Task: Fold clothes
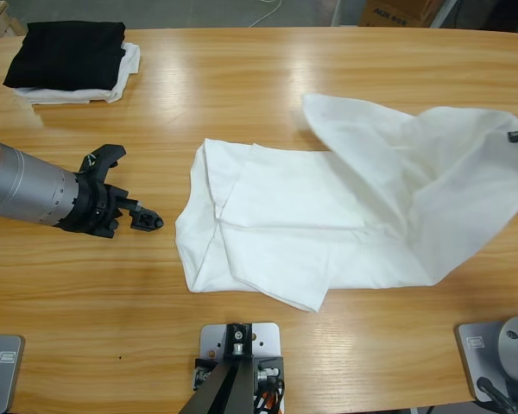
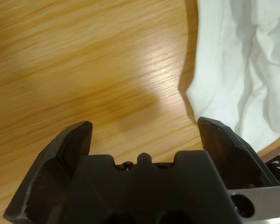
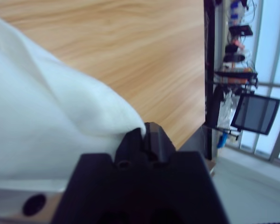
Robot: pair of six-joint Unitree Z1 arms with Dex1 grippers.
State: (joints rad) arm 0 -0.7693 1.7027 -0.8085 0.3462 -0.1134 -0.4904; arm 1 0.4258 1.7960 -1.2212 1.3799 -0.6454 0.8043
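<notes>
The right gripper [image 3: 144, 133] clamps the large white cotton T-shirt [image 1: 328, 220], lifting its right end above the wooden table [image 1: 242, 78] for folding. The left gripper [image 1: 142, 216] waits beside it, jaws spread, empty.

The white T-shirt [image 1: 328, 216] lies crumpled across the middle and right of the frame in the high view, on the wooden surface [image 1: 268, 69]. Its left part rests flat, partly folded over itself in rumpled layers, with a rounded edge at the lower left. Its right part is lifted off the surface into a broad sheet that rises toward the right edge of the frame. There the right end effector [image 3: 147, 133] is closed on a bunched edge of the cloth.
</notes>
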